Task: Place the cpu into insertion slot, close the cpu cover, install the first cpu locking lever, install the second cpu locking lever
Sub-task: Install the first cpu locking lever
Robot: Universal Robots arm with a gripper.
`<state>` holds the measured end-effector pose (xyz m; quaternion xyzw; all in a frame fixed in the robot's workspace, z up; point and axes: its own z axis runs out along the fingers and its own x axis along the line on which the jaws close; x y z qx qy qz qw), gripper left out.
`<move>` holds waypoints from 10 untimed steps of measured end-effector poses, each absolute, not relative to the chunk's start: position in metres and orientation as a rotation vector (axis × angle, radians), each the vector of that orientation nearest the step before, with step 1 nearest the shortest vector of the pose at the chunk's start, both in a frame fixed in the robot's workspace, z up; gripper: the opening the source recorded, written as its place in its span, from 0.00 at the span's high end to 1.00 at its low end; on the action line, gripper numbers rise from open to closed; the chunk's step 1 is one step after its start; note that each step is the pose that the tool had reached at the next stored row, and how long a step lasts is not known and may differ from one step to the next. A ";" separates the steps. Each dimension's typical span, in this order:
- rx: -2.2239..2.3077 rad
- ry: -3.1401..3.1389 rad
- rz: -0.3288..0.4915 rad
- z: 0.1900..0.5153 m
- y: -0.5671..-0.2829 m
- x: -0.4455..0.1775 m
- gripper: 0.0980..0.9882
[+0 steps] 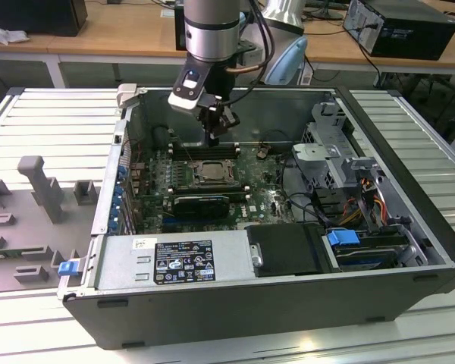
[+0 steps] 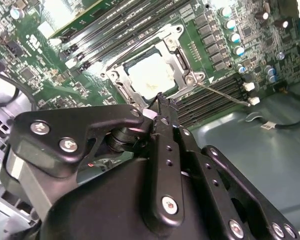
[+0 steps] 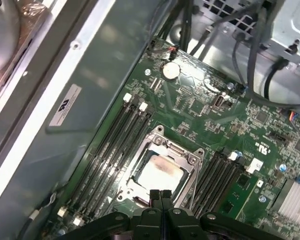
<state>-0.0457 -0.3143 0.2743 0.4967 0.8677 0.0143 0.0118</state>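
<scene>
Currently | I see the gripper (image 3: 160,193) pressed together on nothing, hanging above the slot (image 1: 210,173) | cpu (image 3: 157,173) sits in the slot, mid-board (image 3: 200,107), between memory rows | cover (image 3: 184,153) lies flat around the cpu

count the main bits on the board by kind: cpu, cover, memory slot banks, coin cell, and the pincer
cpu: 1
cpu cover: 1
banks of memory slots: 2
coin cell: 1
pincer: 1
total: 6
</scene>
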 end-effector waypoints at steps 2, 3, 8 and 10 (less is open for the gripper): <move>1.516 2.723 0.042 0.274 -0.314 -0.046 0.99; 1.485 2.740 0.039 0.274 -0.314 -0.046 0.99; 1.323 2.817 0.027 0.274 -0.314 -0.046 0.99; 1.266 2.844 0.028 0.274 -0.314 -0.046 0.99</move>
